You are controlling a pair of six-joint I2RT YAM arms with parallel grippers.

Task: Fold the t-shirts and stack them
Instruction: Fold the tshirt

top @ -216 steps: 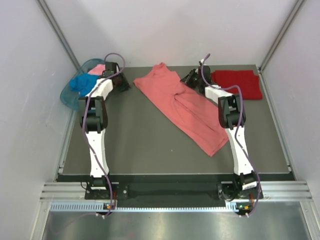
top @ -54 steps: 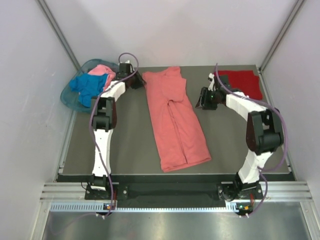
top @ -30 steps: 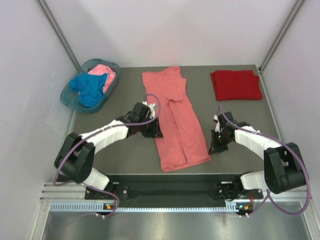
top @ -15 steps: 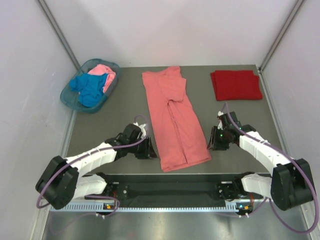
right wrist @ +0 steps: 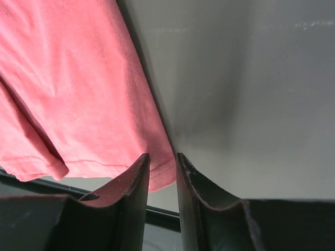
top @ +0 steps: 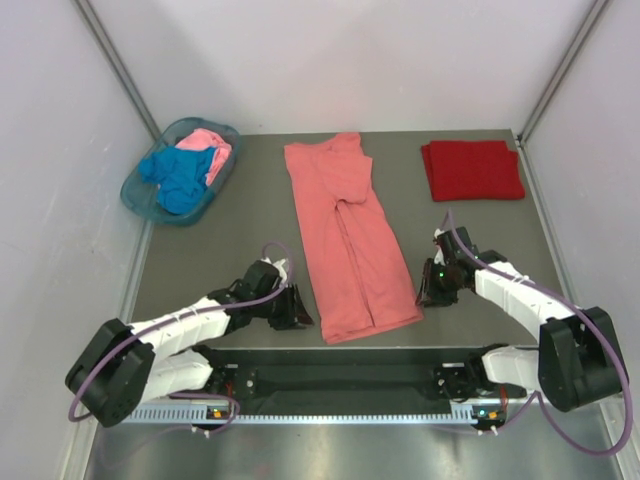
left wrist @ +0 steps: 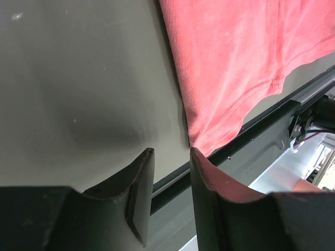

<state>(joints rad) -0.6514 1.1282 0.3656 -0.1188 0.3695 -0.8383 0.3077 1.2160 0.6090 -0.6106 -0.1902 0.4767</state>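
Note:
A salmon-coral t-shirt [top: 352,240], folded into a long strip, lies down the middle of the table [top: 220,230]. My left gripper [top: 302,316] sits low by its near left corner. In the left wrist view the left gripper [left wrist: 171,151] is open, and the shirt [left wrist: 235,63] ends in a corner just past the right fingertip [left wrist: 194,154]. My right gripper [top: 425,296] is at the near right corner. The right wrist view shows this gripper [right wrist: 162,157] open by a narrow gap, with the shirt's [right wrist: 68,89] hemmed corner in that gap. A dark red t-shirt [top: 472,168] lies folded at the back right.
A teal basket [top: 138,190] at the back left holds a bright blue t-shirt [top: 175,178] and a light pink one [top: 210,148]. The table's near edge and a metal rail [top: 340,385] run just below both grippers. Grey walls close in both sides.
My left arm has swung down from the shirt's left edge to its near left corner. My right gripper has come down from near the red t-shirt to the near right corner and its jaws have parted slightly.

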